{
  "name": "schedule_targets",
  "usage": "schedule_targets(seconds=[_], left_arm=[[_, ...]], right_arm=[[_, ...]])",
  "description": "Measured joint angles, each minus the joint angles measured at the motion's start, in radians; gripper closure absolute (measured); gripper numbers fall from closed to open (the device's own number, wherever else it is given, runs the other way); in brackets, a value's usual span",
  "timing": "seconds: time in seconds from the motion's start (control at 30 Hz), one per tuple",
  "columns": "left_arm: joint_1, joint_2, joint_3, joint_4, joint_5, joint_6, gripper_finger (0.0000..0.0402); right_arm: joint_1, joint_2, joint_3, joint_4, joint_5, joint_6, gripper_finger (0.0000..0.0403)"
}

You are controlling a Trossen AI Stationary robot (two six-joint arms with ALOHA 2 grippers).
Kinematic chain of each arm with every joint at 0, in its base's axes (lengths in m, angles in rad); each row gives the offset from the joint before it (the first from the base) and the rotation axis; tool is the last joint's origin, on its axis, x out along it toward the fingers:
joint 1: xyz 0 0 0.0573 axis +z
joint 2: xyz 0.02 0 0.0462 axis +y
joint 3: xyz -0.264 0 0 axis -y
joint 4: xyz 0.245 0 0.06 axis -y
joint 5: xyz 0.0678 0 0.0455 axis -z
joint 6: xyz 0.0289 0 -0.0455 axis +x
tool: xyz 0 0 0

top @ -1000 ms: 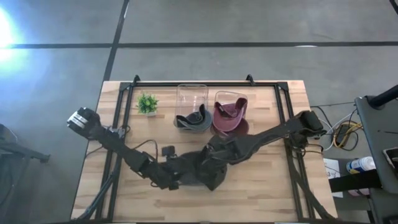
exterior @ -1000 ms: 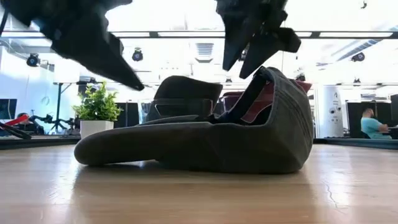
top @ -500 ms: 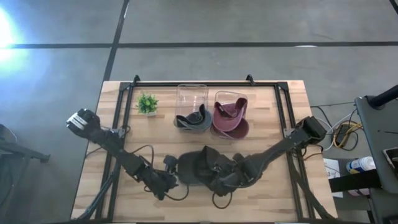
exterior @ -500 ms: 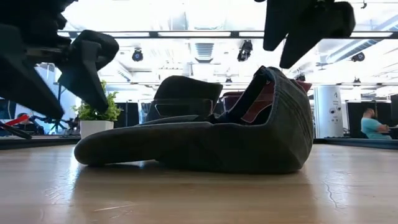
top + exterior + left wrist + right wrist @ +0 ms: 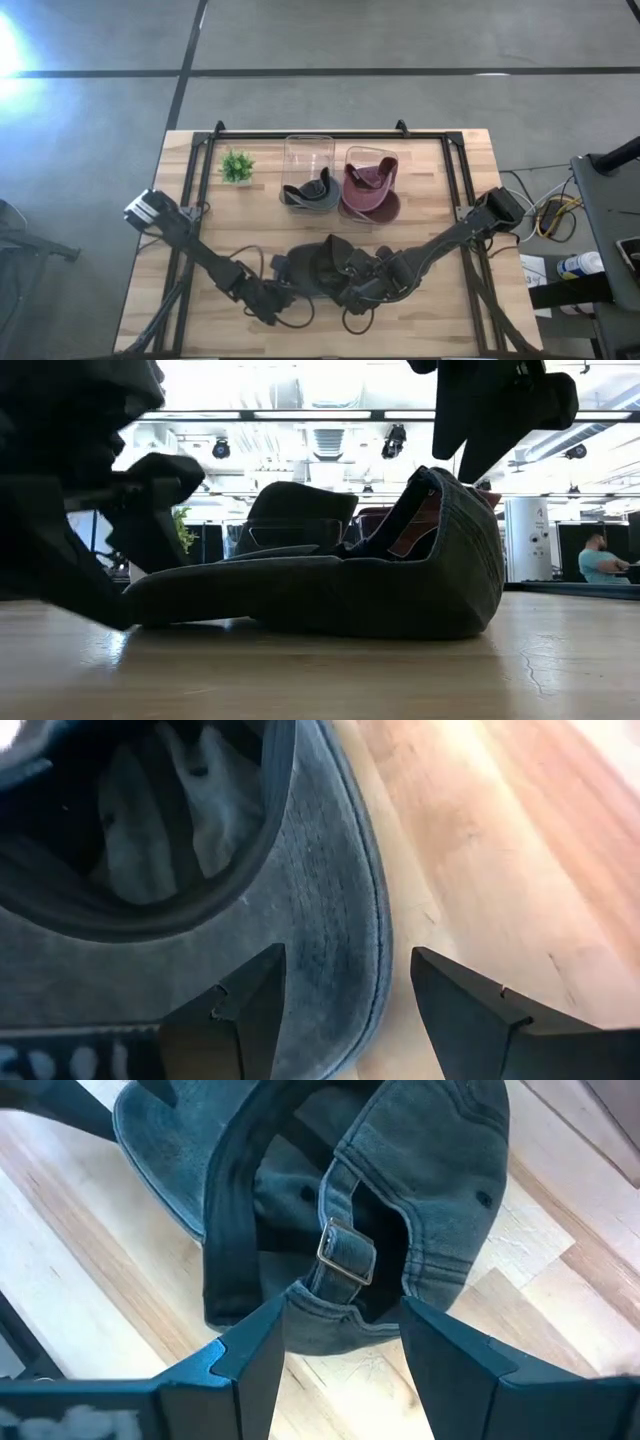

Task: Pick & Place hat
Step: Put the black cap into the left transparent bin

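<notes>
A dark grey denim cap (image 5: 318,268) lies upside down on the wooden table, resting on its crown and brim (image 5: 330,595). My left gripper (image 5: 283,297) is open and low at the cap's left, with the brim's curved edge (image 5: 375,935) between its fingers (image 5: 345,1010). My right gripper (image 5: 358,290) is open and hovers clear above the cap's back (image 5: 500,430). Its fingers (image 5: 335,1350) stand over the strap and metal buckle (image 5: 345,1252). My left gripper comes slanting down at the brim's edge (image 5: 375,935) from the table's left, with one finger (image 5: 245,1015) over the brim and the other (image 5: 470,1010) over bare wood. I cannot tell whether a finger touches the brim.
Two clear containers stand at the far side. One holds a dark cap (image 5: 308,190) and the other a maroon cap (image 5: 370,185). A small potted plant (image 5: 237,166) stands to their left. Bare wood lies near both side edges. A person sits far off in the room (image 5: 598,557).
My left gripper has come down from above to table height at the cap's brim, still open. My right gripper has moved from over the cap's middle toward the table's near edge, to above the cap's back. The cap has stayed in place.
</notes>
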Motion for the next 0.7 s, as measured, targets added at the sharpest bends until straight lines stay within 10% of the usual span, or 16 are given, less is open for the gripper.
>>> schedule_targets(seconds=[0.23, 0.37, 0.7], left_arm=[[0.003, 0.057, 0.022, 0.008, -0.247, -0.016, 0.0191], [0.018, 0.058, 0.024, 0.004, -0.219, -0.050, 0.0206], [0.024, 0.059, 0.024, 0.003, -0.261, -0.088, 0.0365]], right_arm=[[0.004, 0.000, -0.005, 0.024, -0.052, 0.073, 0.0213], [0.004, 0.000, -0.026, 0.125, -0.049, 0.158, 0.0213], [0.015, -0.017, -0.026, -0.040, 0.075, 0.491, 0.0213]])
